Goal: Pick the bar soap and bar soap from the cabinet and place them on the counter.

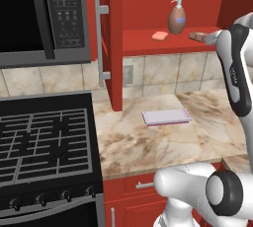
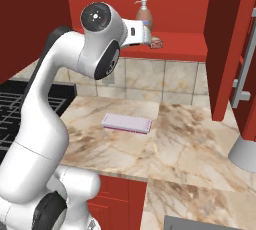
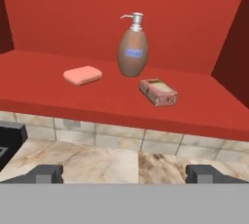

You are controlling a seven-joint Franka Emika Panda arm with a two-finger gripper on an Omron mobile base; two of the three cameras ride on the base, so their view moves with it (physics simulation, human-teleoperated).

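Claw (image 3: 124, 173) is seen spread wide and empty, held level with the front lip of the open red cabinet (image 1: 116, 43), both dark tips aimed at the shelf (image 3: 58, 96) inside. Two bars wait there: a peach-pink bar soap (image 3: 82, 75) lying flat on the left, and a redder, mottled second bar soap (image 3: 158, 92) on the right, angled and nearer the shelf's front edge, with a brown pump bottle (image 3: 132, 47) standing just behind and between them. Neither bar has yet been touched. The reach is judged best made toward the nearer right-hand bar, the claw turned so its tips straddle the bar's short sides and brought down until the shelf is almost met, so that the low flat bar is not merely skimmed. Room is limited by the cabinet's right wall and by the bottle behind, which could be tipped by a deep approach; the shelf's front stays open for withdrawal. Below, the beige stone table (image 1: 148, 142) offers broad free space beside a pale lavender pad (image 1: 167, 117), well apart from the stove (image 1: 44, 142).
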